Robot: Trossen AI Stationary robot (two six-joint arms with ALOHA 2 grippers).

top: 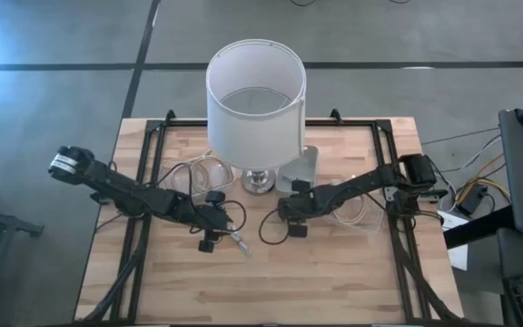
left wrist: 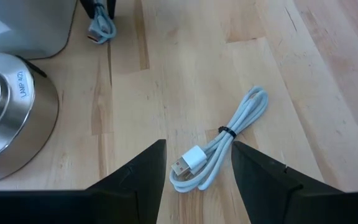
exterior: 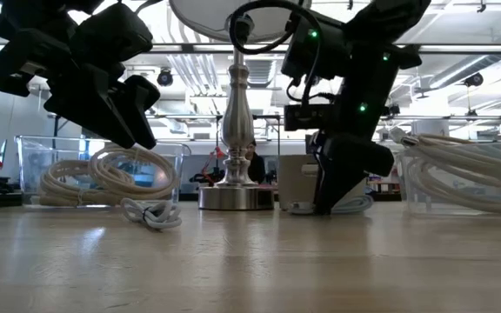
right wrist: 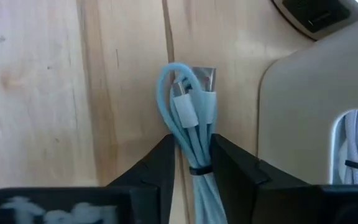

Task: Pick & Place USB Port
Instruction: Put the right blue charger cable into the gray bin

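My right tool [right wrist: 191,163] grips a bundled blue cable [right wrist: 190,118] low on the worktop [right wrist: 42,93], its long axis running straight out from my fingers with the USB plug [right wrist: 205,78] at the far end, just beside a grey box [right wrist: 316,93] and the lamp base [top: 259,182]. My left tool [left wrist: 197,180] hangs open above a second, white cable [left wrist: 222,146] lying flat, its plug toward me.

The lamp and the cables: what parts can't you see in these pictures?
- Lamp: in the high view its shade covers the stem and part of the base.
- Blue cable: in the right wrist view the right gripper is closed on it and its near end is cut off by the picture edge.
- White cable: in the high view, too small for detail; the left gripper hangs open over it.
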